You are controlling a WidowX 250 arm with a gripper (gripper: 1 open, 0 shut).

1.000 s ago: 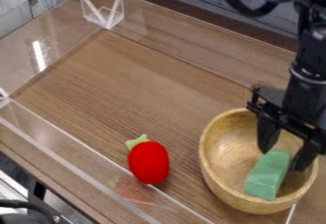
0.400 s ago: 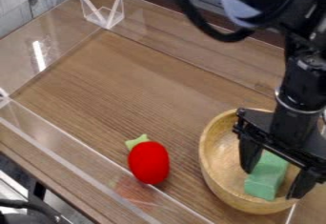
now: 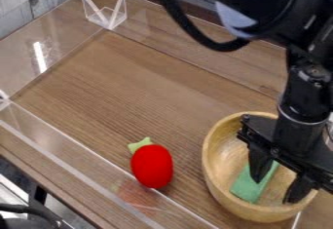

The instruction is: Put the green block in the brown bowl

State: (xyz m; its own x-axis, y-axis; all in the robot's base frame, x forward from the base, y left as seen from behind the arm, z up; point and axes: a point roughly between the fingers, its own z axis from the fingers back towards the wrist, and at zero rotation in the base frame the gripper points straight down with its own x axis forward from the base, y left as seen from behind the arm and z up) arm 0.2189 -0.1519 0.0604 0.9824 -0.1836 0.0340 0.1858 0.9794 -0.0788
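Already inside the large round light-brown wooden bowl [image 3: 224, 147], the small flat light-green block [image 3: 251, 185] leaned on its wall, under the left one of the black pincer's [image 3: 282, 180] spread fingers; whether they gripped it I could not tell

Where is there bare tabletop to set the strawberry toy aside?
Free: the wide wooden tabletop between the clear wall and the brown bowl, behind the strawberry toy. Crowded: the bowl, holding the green block under the tool.
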